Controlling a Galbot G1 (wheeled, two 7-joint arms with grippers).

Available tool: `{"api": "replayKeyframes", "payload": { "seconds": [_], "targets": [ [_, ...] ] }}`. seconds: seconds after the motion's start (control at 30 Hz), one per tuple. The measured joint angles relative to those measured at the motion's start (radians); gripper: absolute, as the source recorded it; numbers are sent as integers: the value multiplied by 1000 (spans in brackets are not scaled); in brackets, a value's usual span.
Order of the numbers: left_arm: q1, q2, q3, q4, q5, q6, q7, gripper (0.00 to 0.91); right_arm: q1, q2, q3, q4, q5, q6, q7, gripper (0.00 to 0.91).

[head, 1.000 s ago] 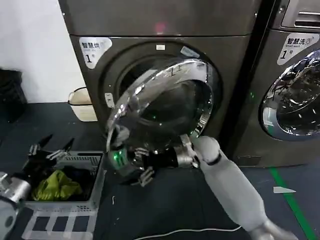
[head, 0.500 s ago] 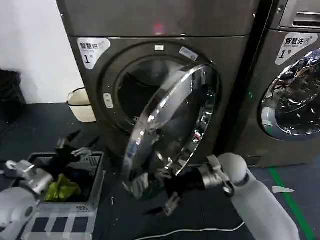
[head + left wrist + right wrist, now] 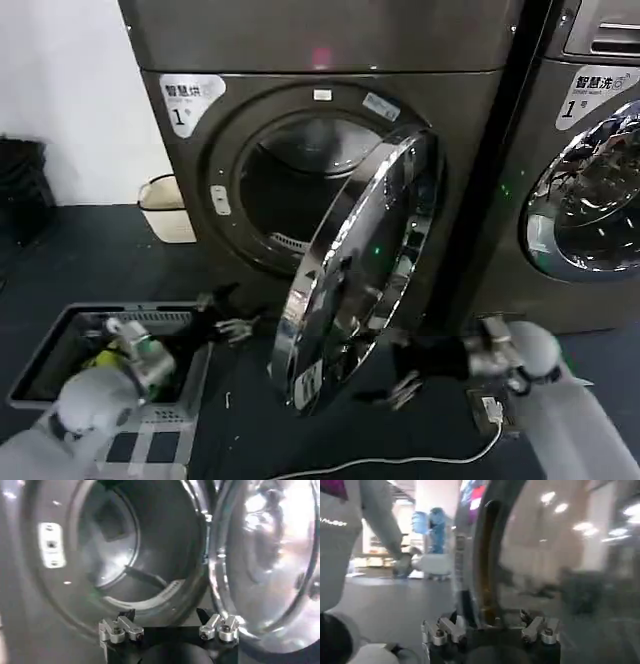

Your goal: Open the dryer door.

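Observation:
The dryer door [image 3: 352, 268], a wide chrome ring round dark glass with a small white sticker low on its rim, stands swung far out from the dryer's round opening [image 3: 300, 190]. My right gripper [image 3: 398, 383] is low beside the door's outer face, open; in the right wrist view the door's rim [image 3: 485, 555] runs just ahead of my right gripper [image 3: 490, 622], between its spread fingers. My left gripper [image 3: 228, 318] hangs open by the basket, facing the drum. In the left wrist view my left gripper [image 3: 167, 619] holds nothing, with the door [image 3: 265, 555] off to one side.
A grey laundry basket [image 3: 45, 350] with a green cloth [image 3: 100, 357] sits on the dark floor at the left. A white bin [image 3: 165, 208] stands by the wall. The second machine's chrome door [image 3: 590, 200] is at the right. A white cable [image 3: 380, 462] lies on the floor.
The door has swung farther open to the right, baring the drum. My right gripper has drawn back to the right, away from under the door. My left arm has moved toward the dryer.

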Motion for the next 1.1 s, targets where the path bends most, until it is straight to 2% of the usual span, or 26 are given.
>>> {"api": "replayKeyframes", "payload": {
  "seconds": [0.33, 0.43, 0.53, 0.67, 0.73, 0.87, 1.1],
  "targets": [
    [-259, -52, 284, 53, -72, -13, 49, 907, -108, 5, 398, -25, 3, -21, 164, 907],
    [-329, -77, 357, 65, -106, -12, 65, 907, -141, 18, 510, -14, -55, -44, 293, 907],
    [-383, -97, 417, 57, -130, -18, 93, 907, -187, 45, 637, 18, -68, -53, 456, 907],
    [-433, -127, 476, 53, -137, -4, 88, 907, -243, 60, 782, 38, -152, -67, 744, 907],
    [-455, -150, 503, 61, -168, 3, 67, 907, -262, 66, 841, 46, -147, -90, 882, 907],
    [-498, -199, 562, 88, -170, -13, 68, 907, -298, 66, 965, 38, -145, -94, 1100, 907],
    [-580, -295, 656, 150, -168, -27, 50, 907, -356, 54, 1184, 23, -123, -92, 1276, 907]
  ]
}}
